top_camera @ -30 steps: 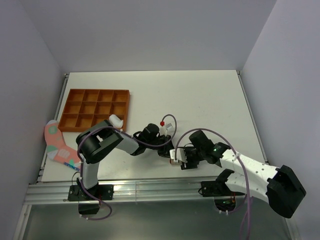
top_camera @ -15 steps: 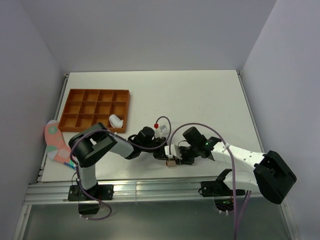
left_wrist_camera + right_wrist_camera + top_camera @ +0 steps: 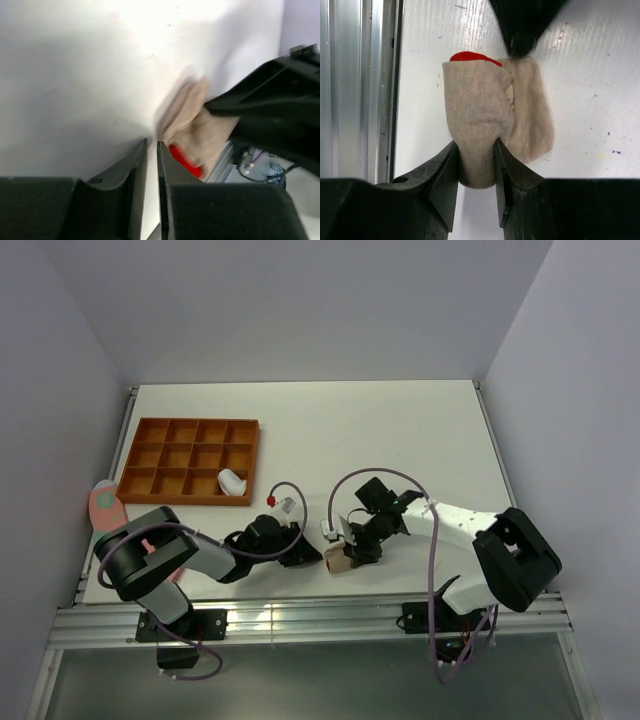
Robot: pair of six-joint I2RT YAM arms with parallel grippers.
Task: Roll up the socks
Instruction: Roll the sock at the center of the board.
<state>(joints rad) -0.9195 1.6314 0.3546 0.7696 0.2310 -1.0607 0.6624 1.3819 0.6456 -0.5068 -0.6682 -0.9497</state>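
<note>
A plain beige sock (image 3: 477, 115), folded into a thick roll with a flat flap beside it, lies near the table's front edge (image 3: 338, 562). A red patch (image 3: 470, 56) shows at its far end. My right gripper (image 3: 476, 150) is shut on the roll's near end (image 3: 350, 545). My left gripper (image 3: 152, 145) has its jaws almost together with nothing between them, just left of the sock (image 3: 192, 125); its tip shows in the top view (image 3: 305, 556). A rolled white sock (image 3: 233, 481) sits in the tray. A pink-red spotted sock (image 3: 103, 502) lies at the table's left edge, partly behind the left arm.
An orange compartment tray (image 3: 188, 422) stands at the back left. The aluminium rail (image 3: 365, 100) of the table's front edge runs close beside the beige sock. Grey walls close in the table on three sides.
The left gripper has moved left; the right one has barely moved, holding the beige sock. The left arm has swung down.
</note>
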